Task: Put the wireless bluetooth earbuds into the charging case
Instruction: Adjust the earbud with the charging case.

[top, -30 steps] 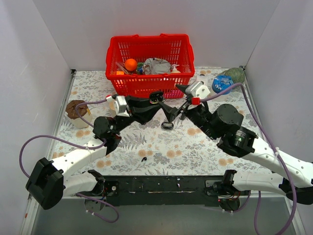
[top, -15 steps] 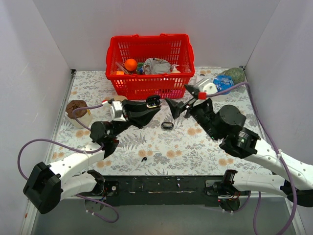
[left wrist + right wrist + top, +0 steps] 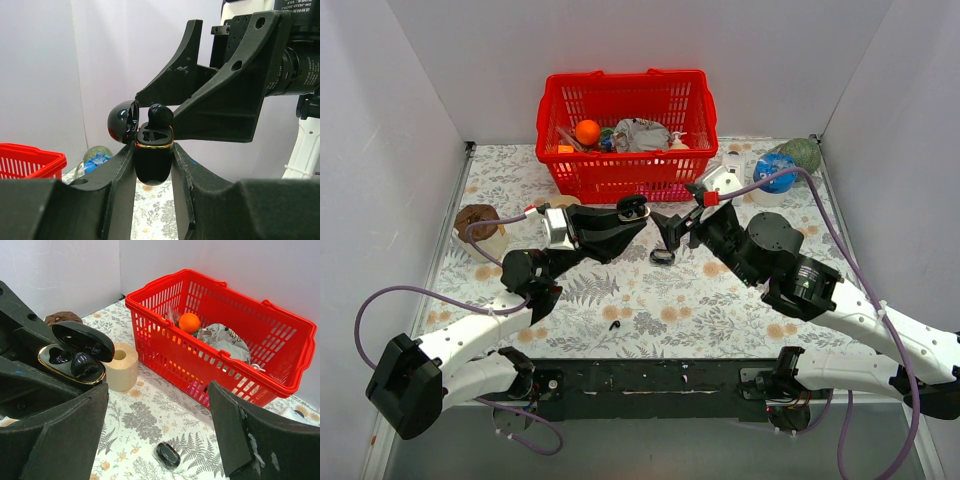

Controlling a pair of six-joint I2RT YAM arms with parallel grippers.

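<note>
Three pale walls [image 3: 620, 40] enclose the floral table [image 3: 720, 300]; left gripper [image 3: 634, 209] clamps the open charging case [image 3: 154, 162], right gripper [image 3: 157, 390] gapes wide.

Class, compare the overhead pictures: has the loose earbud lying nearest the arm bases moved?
No. The earbud keeps its spot below the red basket.

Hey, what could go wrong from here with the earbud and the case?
One: the earbud stands proud of its pocket in the charging case, so it may not be seated and might tip out or block the lid. Two: the open right gripper sits close to the raised lid; a careless move might knock the case askew in the hold of the left gripper.
</note>
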